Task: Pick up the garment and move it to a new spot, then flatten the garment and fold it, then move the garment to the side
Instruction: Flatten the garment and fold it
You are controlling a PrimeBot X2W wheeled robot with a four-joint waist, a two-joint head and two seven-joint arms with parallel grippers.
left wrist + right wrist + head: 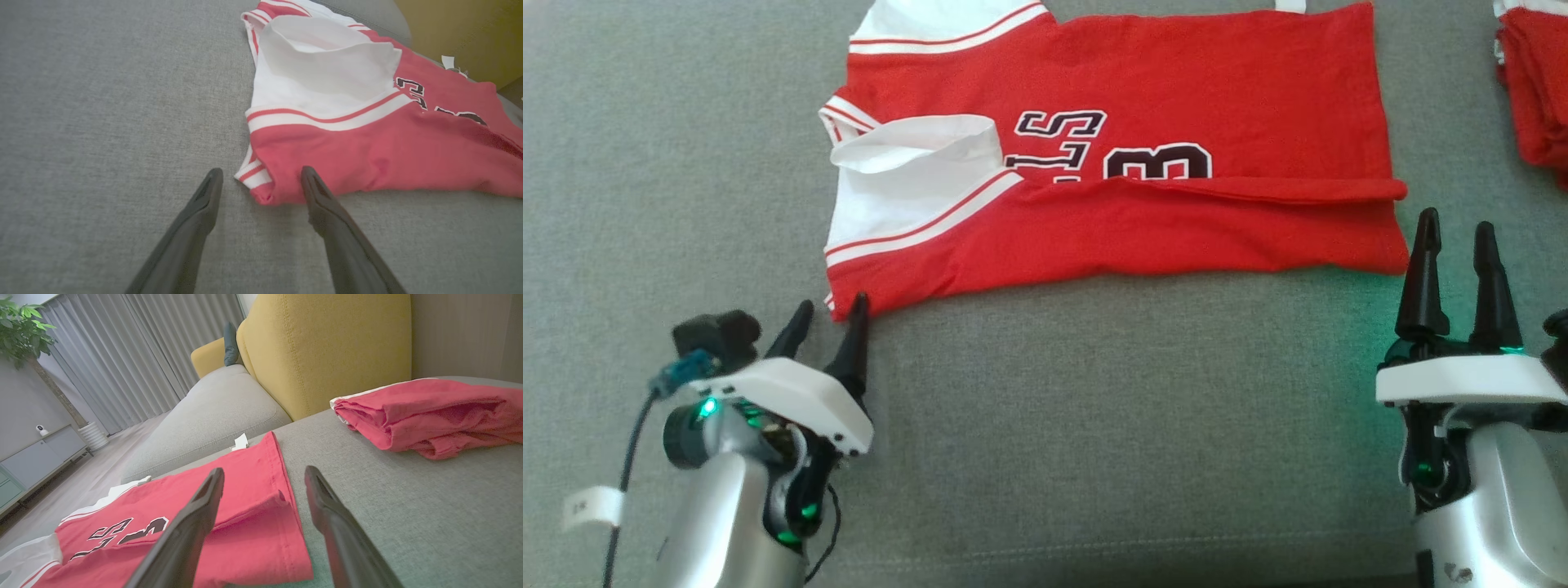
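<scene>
Left gripper [832, 302] sits wide open, empty, at jersey [1143, 98] corner; right gripper [1456, 220] likewise, beside its hem.

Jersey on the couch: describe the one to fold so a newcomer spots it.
On the grey couch seat, it is the red jersey spread wide in the middle. Unlike the bundled red pile at the right edge, it lies flat, showing black lettering.

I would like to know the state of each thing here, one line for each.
Red jersey: laid out flat, near long side folded over the number.
Second red garment: folded, lying apart at the right.
Left gripper: jaws open, at the jersey's near corner.
Right gripper: jaws open, holding nothing.
</scene>
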